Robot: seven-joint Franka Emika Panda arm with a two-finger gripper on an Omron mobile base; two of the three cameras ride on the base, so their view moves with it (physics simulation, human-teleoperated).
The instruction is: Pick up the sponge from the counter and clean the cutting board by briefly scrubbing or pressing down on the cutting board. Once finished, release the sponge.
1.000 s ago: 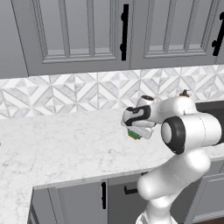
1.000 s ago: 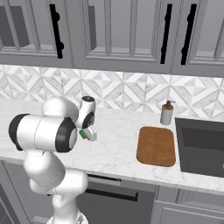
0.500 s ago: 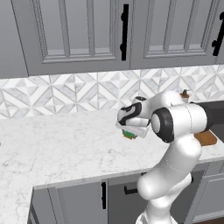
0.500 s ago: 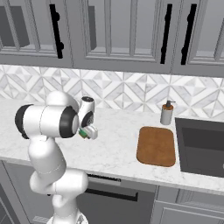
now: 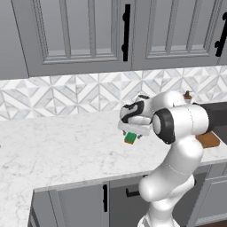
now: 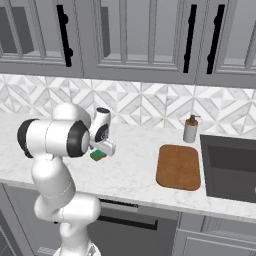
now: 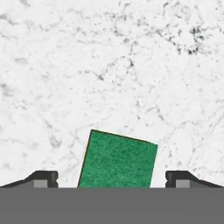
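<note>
The sponge (image 5: 130, 138) is seen at the gripper (image 5: 133, 133), resting on the counter (image 5: 57, 146), green face toward the hand camera (its edge skewed between the fingertips (image 7: 43, 178)). The jaws are not clamped on it. The cutting board (image 6: 179, 166) is found well apart, beside the sink (image 6: 230, 167).

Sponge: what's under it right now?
White marble counter lies below the sponge, which sits between the gripper fingers. It rests on the marble. The cutting board lies apart.
</note>
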